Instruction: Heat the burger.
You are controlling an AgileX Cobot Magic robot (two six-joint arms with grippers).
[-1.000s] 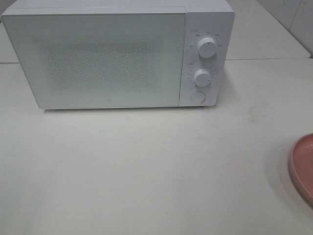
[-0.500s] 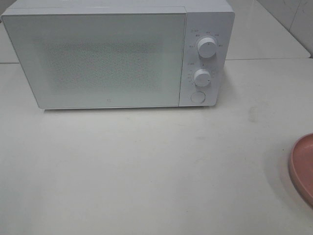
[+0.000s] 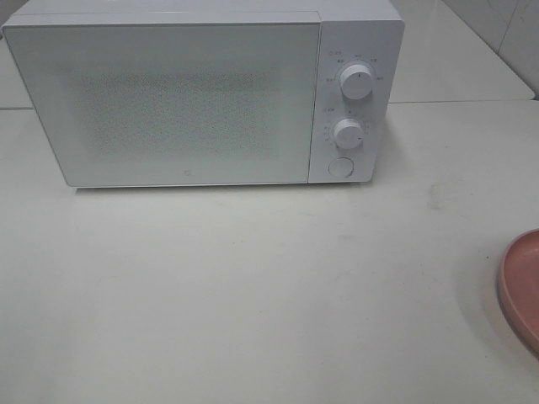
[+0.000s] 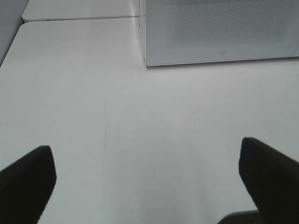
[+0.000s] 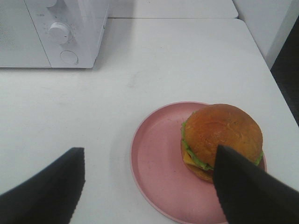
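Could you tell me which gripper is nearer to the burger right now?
Right. The right gripper hangs open well above the table, short of the burger on its pink plate; the left gripper hangs open over bare table, no burger in its view.

A staged kitchen corner, more test bench than home: a white microwave with two dials stands shut on a plain white surface, a pink plate carries a burger, and pale tiled walls sit behind.
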